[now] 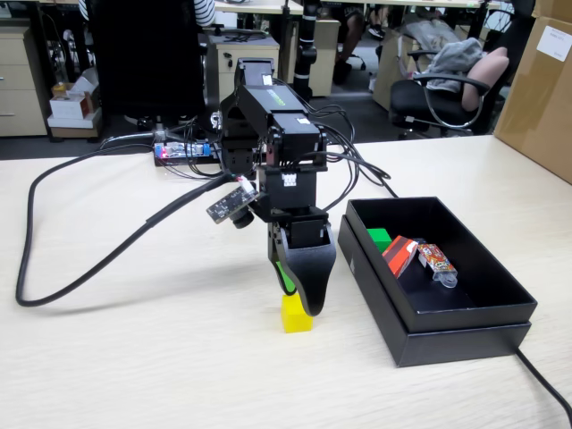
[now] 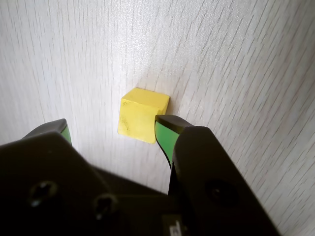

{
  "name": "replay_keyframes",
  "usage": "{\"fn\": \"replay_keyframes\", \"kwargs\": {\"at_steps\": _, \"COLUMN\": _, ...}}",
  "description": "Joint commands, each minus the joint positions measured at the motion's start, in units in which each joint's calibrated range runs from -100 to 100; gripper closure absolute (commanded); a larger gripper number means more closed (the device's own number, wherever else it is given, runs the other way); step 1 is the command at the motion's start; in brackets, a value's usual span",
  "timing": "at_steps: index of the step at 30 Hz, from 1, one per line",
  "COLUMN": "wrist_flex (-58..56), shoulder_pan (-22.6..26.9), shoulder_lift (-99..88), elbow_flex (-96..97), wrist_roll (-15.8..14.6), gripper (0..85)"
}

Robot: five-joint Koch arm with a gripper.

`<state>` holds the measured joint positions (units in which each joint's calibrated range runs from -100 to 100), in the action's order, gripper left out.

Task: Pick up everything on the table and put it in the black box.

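Note:
The small yellow cube point(image 1: 296, 314) point(image 2: 142, 115) rests on the beige table point(image 1: 134, 357). My gripper point(image 1: 298, 290) point(image 2: 112, 129) hangs just above it, open, with green-lined jaws spread. In the wrist view the right fingertip point(image 2: 165, 130) is by the cube's right edge and the left one stands well apart. The black box point(image 1: 465, 335) lies to the right in the fixed view. Inside it are the green cube point(image 1: 380, 238) and the red-orange packet point(image 1: 399, 255).
A small orange-patterned candy wrapper point(image 1: 437, 262) also lies in the box. Black cables point(image 1: 54, 295) loop over the table's left side, and one runs past the box's front right corner. A tan carton point(image 1: 545, 89) stands at the far right. Office chairs are behind the table.

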<state>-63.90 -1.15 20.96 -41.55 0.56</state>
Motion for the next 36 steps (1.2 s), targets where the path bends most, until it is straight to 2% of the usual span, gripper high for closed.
{"fn": "replay_keyframes", "kwargs": {"at_steps": 1, "wrist_flex": 1.57, "shoulder_pan": -0.10, "shoulder_lift": -1.63, "elbow_flex": -0.24, "wrist_roll": -0.05, "gripper": 49.3}}
{"fn": "replay_keyframes", "kwargs": {"at_steps": 5, "wrist_flex": 1.57, "shoulder_pan": -0.29, "shoulder_lift": -4.96, "elbow_flex": 5.29, "wrist_roll": -0.29, "gripper": 45.9}}
{"fn": "replay_keyframes", "kwargs": {"at_steps": 10, "wrist_flex": 1.57, "shoulder_pan": -0.15, "shoulder_lift": -10.12, "elbow_flex": 9.10, "wrist_roll": -0.44, "gripper": 45.9}}
{"fn": "replay_keyframes", "kwargs": {"at_steps": 28, "wrist_flex": 1.65, "shoulder_pan": -0.63, "shoulder_lift": -5.30, "elbow_flex": 9.55, "wrist_roll": -0.05, "gripper": 46.6}}
{"fn": "replay_keyframes", "kwargs": {"at_steps": 29, "wrist_flex": 1.65, "shoulder_pan": -0.63, "shoulder_lift": -4.96, "elbow_flex": 9.55, "wrist_roll": -0.05, "gripper": 47.1}}
{"fn": "replay_keyframes", "kwargs": {"at_steps": 33, "wrist_flex": 1.65, "shoulder_pan": -0.63, "shoulder_lift": -4.27, "elbow_flex": 9.28, "wrist_roll": 0.00, "gripper": 60.9}}
{"fn": "replay_keyframes", "kwargs": {"at_steps": 35, "wrist_flex": 1.65, "shoulder_pan": -0.63, "shoulder_lift": -4.04, "elbow_flex": 9.19, "wrist_roll": 0.00, "gripper": 62.1}}
{"fn": "replay_keyframes", "kwargs": {"at_steps": 36, "wrist_flex": 1.65, "shoulder_pan": -0.63, "shoulder_lift": -4.04, "elbow_flex": 9.10, "wrist_roll": -0.05, "gripper": 66.8}}
